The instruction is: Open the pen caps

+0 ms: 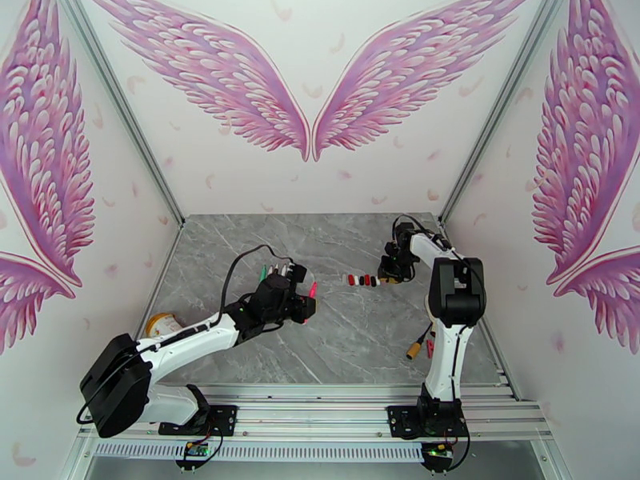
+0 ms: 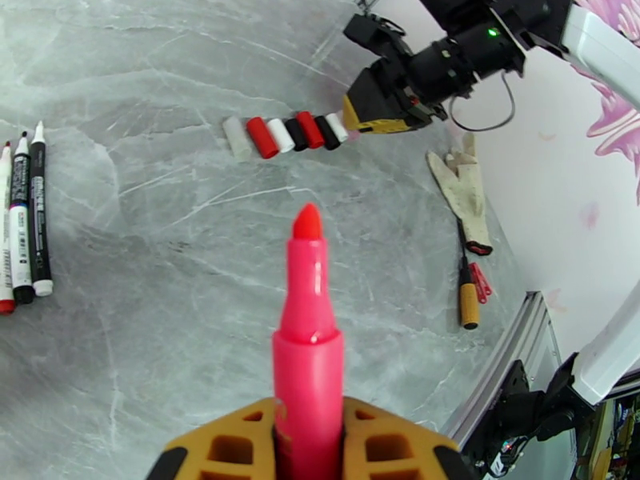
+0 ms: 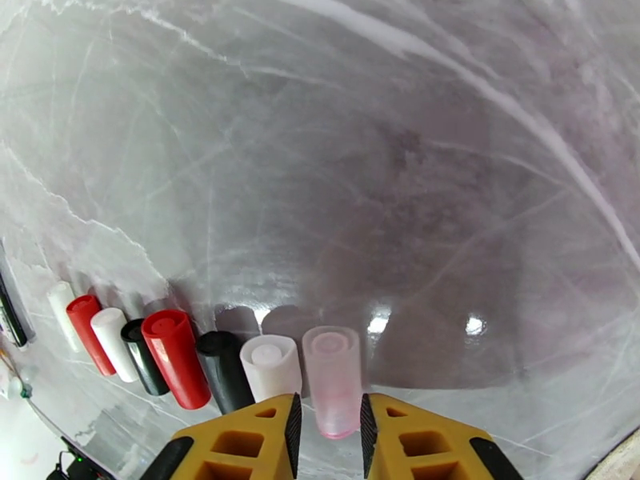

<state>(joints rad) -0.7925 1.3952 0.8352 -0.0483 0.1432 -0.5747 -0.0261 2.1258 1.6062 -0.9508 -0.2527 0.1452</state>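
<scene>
My left gripper (image 2: 308,446) is shut on a pink-red pen (image 2: 308,346) that has no cap, its tip pointing away over the table; from above the gripper (image 1: 307,298) sits left of centre. Three more pens (image 2: 22,218) lie side by side to its left, seen from above as a small group of pens (image 1: 276,270). A row of red, black and white pen caps (image 2: 284,135) lies mid-table, also visible as caps (image 1: 362,280). My right gripper (image 3: 330,410) is low at the row's right end, open around a translucent pink cap (image 3: 330,370) beside a white cap (image 3: 272,366).
A stubby orange-and-black cylinder (image 2: 468,296) and a small red item (image 2: 480,282) lie near the right wall, with a white glove (image 2: 462,190) behind them. A tub sits at the left edge. Grey marble table (image 1: 344,338) has open room in front.
</scene>
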